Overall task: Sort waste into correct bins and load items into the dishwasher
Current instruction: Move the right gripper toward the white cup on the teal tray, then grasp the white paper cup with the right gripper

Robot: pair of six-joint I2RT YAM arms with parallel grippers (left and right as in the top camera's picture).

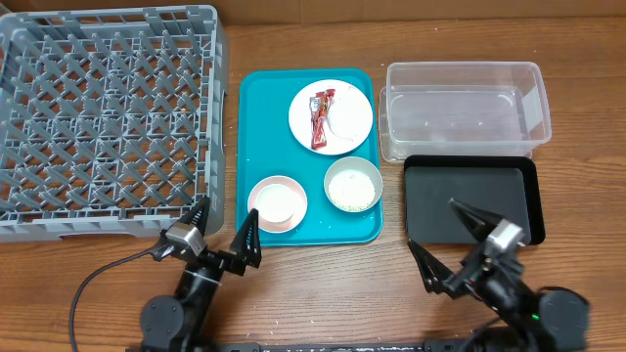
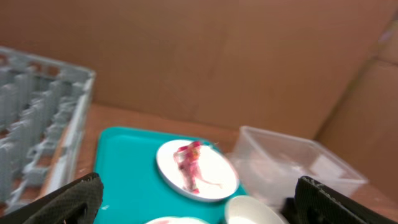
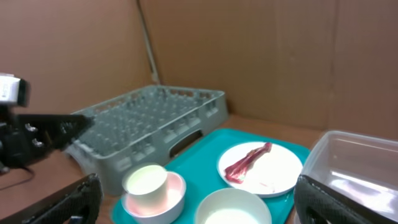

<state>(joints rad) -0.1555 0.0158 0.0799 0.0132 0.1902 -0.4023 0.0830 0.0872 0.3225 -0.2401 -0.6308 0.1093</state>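
On the teal tray [image 1: 256, 117] a white plate [image 1: 354, 106] holds a red-and-white wrapper [image 1: 321, 117] and a white napkin [image 1: 343, 127]. A white cup [image 1: 276, 201] stands inside the pink bowl [image 1: 256, 192]. A pale bowl [image 1: 352, 184] holds whitish grains. The grey dish rack [image 1: 108, 117] is at the left. The clear tub [image 1: 462, 110] and the black tray [image 1: 471, 200] are at the right. My left gripper [image 1: 229, 207] is open and empty at the teal tray's near edge. My right gripper [image 1: 430, 223] is open and empty at the black tray's near left corner.
A black cable [image 1: 98, 279] runs from the left arm across the wood table. Brown cardboard walls stand behind the rack [image 3: 149, 118] and tub [image 3: 360, 168]. The plate [image 2: 214, 177] and wrapper [image 2: 189, 165] show in the left wrist view, the cup [image 3: 146, 182] in the right wrist view.
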